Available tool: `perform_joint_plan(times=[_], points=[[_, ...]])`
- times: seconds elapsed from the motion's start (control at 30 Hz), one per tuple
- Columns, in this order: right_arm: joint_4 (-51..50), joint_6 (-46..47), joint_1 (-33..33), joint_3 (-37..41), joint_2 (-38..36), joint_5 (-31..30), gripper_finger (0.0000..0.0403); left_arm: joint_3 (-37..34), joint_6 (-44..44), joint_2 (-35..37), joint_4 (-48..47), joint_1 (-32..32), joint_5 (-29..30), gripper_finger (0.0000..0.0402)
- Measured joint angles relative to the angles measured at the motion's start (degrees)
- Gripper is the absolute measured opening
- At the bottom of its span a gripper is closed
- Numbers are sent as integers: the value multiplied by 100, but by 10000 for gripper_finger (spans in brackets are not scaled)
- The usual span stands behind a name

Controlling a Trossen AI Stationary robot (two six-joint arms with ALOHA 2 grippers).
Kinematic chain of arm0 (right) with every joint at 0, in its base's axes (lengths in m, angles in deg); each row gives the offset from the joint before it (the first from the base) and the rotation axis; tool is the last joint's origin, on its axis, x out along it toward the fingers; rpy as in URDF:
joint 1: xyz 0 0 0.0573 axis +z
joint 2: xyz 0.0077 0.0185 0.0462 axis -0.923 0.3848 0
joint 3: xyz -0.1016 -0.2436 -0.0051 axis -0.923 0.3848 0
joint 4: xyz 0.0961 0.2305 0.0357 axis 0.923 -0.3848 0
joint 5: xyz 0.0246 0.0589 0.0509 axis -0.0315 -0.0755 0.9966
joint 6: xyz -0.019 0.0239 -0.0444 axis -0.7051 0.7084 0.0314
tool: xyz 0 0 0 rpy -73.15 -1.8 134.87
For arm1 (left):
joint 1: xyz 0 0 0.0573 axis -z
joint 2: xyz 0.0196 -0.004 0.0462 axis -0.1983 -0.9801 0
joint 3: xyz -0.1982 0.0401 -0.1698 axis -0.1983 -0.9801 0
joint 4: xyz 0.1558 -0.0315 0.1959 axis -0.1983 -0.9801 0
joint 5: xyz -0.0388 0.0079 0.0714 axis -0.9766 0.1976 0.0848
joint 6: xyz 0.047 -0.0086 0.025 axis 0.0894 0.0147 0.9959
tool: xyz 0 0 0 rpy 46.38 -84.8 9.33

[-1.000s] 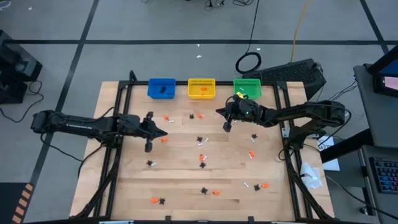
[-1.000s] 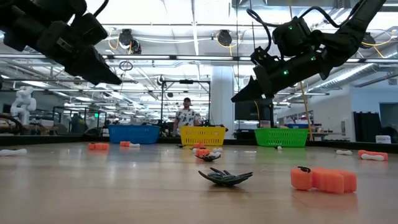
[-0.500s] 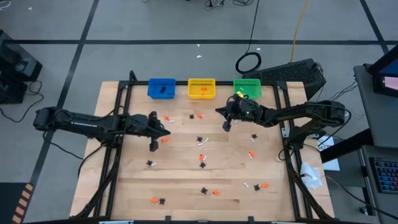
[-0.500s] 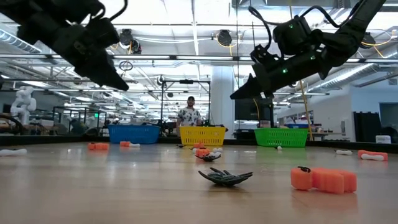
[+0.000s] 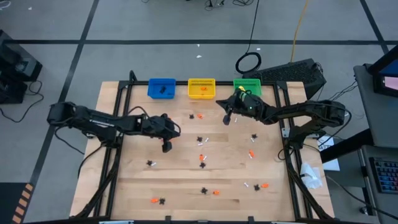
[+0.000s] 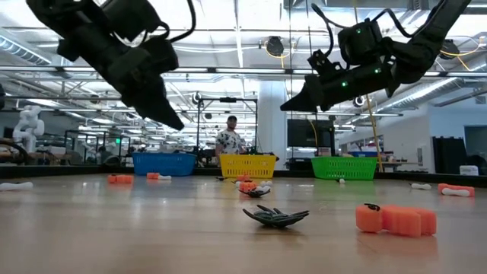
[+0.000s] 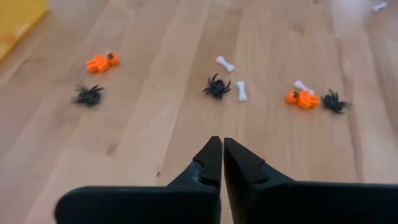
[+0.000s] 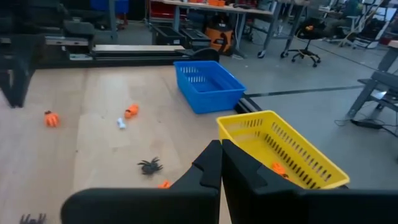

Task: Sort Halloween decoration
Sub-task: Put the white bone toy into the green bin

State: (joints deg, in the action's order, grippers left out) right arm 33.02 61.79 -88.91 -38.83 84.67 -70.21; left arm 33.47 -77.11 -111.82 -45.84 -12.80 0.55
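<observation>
Tools first: your left tool [image 5: 166, 147] hangs above the desk [image 5: 137, 186] just left of centre, its tips nearly touching with only a sliver of gap, grasping nothing. Your right tool [image 5: 226, 119] is clenched and empty, held high at the desk's one o'clock, short of the green bin [image 5: 247, 87]. Along the twelve o'clock edge sit the blue bin [image 5: 161, 88], the yellow bin [image 5: 201, 88] and the green one, side by side. Scattered across the wood lies the Halloween decoration [image 5: 201, 158]: black spiders, orange pieces and white bones, from centre down to six o'clock. One black spider [image 7: 217, 86] lies ahead of your left tool's tips, beside a white bone [image 7: 241, 91].
</observation>
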Motion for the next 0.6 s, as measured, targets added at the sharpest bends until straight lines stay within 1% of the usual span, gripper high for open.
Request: perform_joint_plan(times=[0.17,0.37,0.47,0.6], points=[[14,-158,-81,0,0,10,0,103,-22,-556,482,0,-207,65],[14,-195,-151,0,0,231,0,347,-19,-1262,1026,98,-170,116],[14,-272,-166,0,0,279,0,443,-15,-1547,1320,149,37,124],[-14,-242,-166,0,0,290,0,585,-21,-1849,1417,151,167,122]])
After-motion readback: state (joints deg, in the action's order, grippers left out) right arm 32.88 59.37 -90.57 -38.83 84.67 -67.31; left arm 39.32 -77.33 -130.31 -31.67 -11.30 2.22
